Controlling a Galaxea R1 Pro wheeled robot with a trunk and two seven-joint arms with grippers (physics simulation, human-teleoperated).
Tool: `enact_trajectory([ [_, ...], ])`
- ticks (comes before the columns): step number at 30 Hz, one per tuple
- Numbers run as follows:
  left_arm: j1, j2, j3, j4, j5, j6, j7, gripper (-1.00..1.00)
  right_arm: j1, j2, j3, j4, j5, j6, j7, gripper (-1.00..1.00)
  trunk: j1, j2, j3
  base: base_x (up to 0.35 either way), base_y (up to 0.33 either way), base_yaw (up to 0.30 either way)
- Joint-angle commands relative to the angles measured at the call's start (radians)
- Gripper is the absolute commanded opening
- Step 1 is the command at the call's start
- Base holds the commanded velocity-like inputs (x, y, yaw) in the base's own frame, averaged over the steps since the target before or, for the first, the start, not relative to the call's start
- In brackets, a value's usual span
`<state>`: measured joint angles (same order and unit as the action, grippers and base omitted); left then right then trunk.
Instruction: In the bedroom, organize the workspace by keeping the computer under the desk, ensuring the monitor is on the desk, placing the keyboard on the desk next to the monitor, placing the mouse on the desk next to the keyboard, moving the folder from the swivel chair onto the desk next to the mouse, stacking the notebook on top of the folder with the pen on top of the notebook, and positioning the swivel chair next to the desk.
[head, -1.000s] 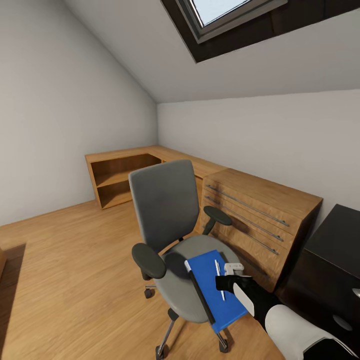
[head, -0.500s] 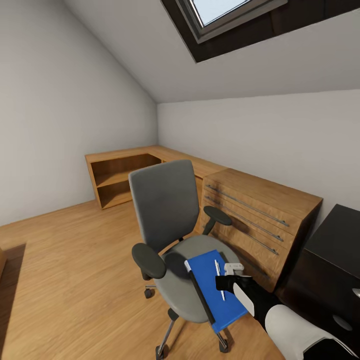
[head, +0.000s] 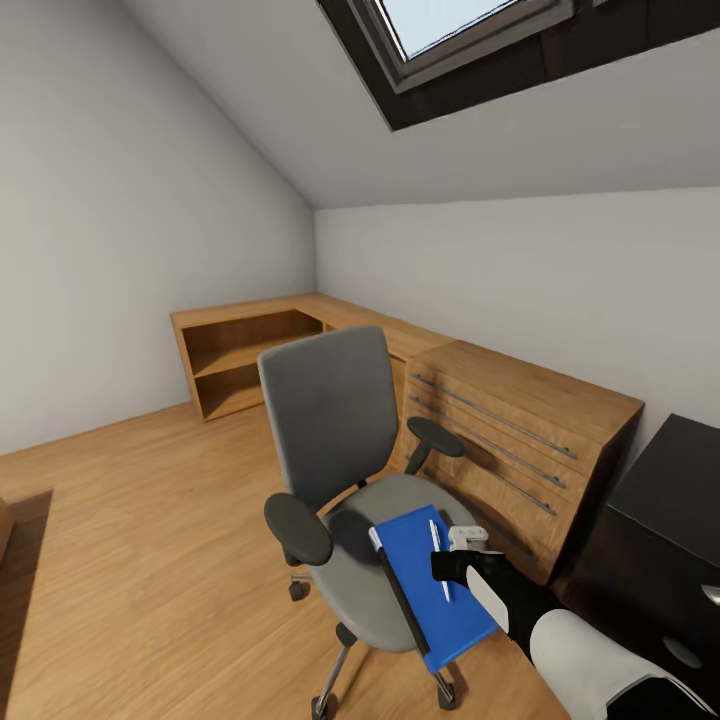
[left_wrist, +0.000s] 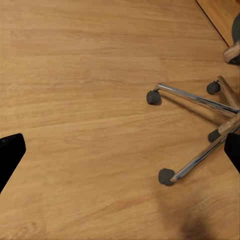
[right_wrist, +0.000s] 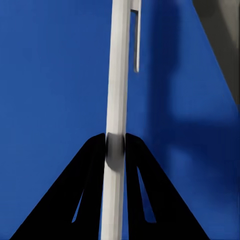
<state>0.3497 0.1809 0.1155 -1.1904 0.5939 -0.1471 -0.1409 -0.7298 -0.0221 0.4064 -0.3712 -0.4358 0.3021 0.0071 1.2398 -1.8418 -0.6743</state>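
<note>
Left claw (left_wrist: 120, 150) spread wide, empty, over wood floor (left_wrist: 75, 100) near chrome chair base (left_wrist: 200, 107). Swivel chair (head: 330, 430) stands by wooden drawer unit (head: 520, 440); blue folder (head: 425, 585) lies on its seat, white pen (right_wrist: 116, 100) on the folder, right claw (right_wrist: 116, 145) clamped on the pen.

The head view looks down across the swivel chair (head: 345, 470); the left wrist view faces its base (left_wrist: 200, 132); the right wrist view hangs close over the folder (right_wrist: 55, 75).

Support: grey-upholstered swivel chair (head: 345, 470), standing on light wood plank floor (head: 130, 540).
On seat: flat bright blue folder (head: 432, 585).
On folder: slim whitish pen (head: 439, 560).
</note>
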Motion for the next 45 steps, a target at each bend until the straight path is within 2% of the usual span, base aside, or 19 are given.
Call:
enact_trajectory([
  [1,0.0,0.0,0.0,0.0,0.01,0.0,-0.006,1.0,0.0,-0.001,0.003,-0.002,-0.003,0.005,0.004,-1.0,-0.004,0.007,0.002,0.0,0.0,0.0],
  [10,0.0,-0.001,0.0,0.003,0.008,0.002,-0.005,1.0,0.0,-0.004,0.003,-0.026,-0.003,0.007,0.004,-1.0,-0.038,0.07,0.031,0.0,0.0,0.0],
  [12,0.0,-0.001,0.0,0.008,0.009,0.005,-0.004,1.0,0.002,-0.015,0.001,-0.082,-0.003,0.011,0.002,-1.0,-0.046,0.084,0.037,0.0,0.0,0.0],
  [17,0.0,0.0,-0.002,0.047,0.008,0.007,-0.004,1.0,0.002,-0.047,-0.021,-0.122,-0.007,0.041,0.001,-1.0,-0.065,0.119,0.053,0.0,0.0,0.0],
  [20,0.0,0.0,-0.003,0.061,0.008,0.008,-0.003,1.0,0.003,-0.079,-0.076,-0.166,-0.037,0.07,0.0,-1.0,-0.077,0.14,0.062,0.0,0.0,0.0],
  [21,0.0,-0.002,-0.006,0.067,0.004,0.009,-0.001,1.0,0.014,-0.134,-0.118,-0.299,-0.097,0.125,-0.002,-1.0,-0.081,0.147,0.065,0.0,0.0,0.0],
  [22,0.0,-0.002,-0.007,0.067,0.003,0.009,0.0,1.0,0.02,-0.144,-0.121,-0.327,-0.106,0.135,-0.002,-1.0,-0.084,0.154,0.068,0.0,0.0,0.0],
  [23,0.0,-0.003,-0.007,0.068,0.001,0.009,0.003,1.0,0.049,-0.174,-0.128,-0.411,-0.135,0.159,-0.004,-1.0,-0.088,0.161,0.071,0.0,0.0,0.0],
  [24,0.0,-0.004,-0.008,0.068,0.0,0.009,0.004,1.0,0.074,-0.192,-0.131,-0.459,-0.154,0.17,-0.005,-1.0,-0.092,0.168,0.075,0.0,0.0,0.0],
  [26,0.0,-0.004,-0.008,0.069,-0.001,0.009,0.005,1.0,0.096,-0.21,-0.135,-0.499,-0.172,0.177,-0.01,-1.0,-0.1,0.182,0.081,0.0,0.0,0.0],
  [27,0.0,-0.004,-0.008,0.069,-0.001,0.009,0.005,1.0,0.111,-0.227,-0.141,-0.533,-0.192,0.182,-0.017,-1.0,-0.104,0.189,0.084,0.0,0.0,0.0],
  [28,0.0,-0.005,-0.009,0.075,-0.002,0.01,0.006,1.0,0.128,-0.25,-0.149,-0.581,-0.23,0.192,-0.035,-1.0,-0.107,0.196,0.087,0.0,0.0,0.0],
  [32,0.0,-0.01,-0.012,0.085,-0.003,0.009,0.006,1.0,0.136,-0.268,-0.153,-0.617,-0.257,0.2,-0.067,-1.0,-0.123,0.224,0.1,0.0,0.0,0.0],
  [34,0.0,-0.014,-0.013,0.088,-0.003,0.009,0.006,1.0,0.139,-0.276,-0.154,-0.632,-0.264,0.202,-0.094,-1.0,-0.13,0.238,0.106,0.0,0.0,0.0],
  [40,0.0,-0.018,-0.014,0.092,-0.003,0.01,0.007,1.0,0.146,-0.285,-0.156,-0.71,-0.271,0.2,-0.248,-1.0,-0.153,0.28,0.125,0.0,0.0,0.0],
  [41,0.0,-0.018,-0.014,0.103,-0.003,0.01,0.009,1.0,0.161,-0.285,-0.156,-0.774,-0.271,0.196,-0.364,-1.0,-0.157,0.287,0.128,0.0,0.0,0.0],
  [45,0.0,-0.018,-0.015,0.122,-0.003,0.013,0.02,1.0,0.177,-0.285,-0.156,-0.831,-0.271,0.192,-0.461,-1.0,-0.173,0.315,0.14,0.0,0.0,0.0],
])
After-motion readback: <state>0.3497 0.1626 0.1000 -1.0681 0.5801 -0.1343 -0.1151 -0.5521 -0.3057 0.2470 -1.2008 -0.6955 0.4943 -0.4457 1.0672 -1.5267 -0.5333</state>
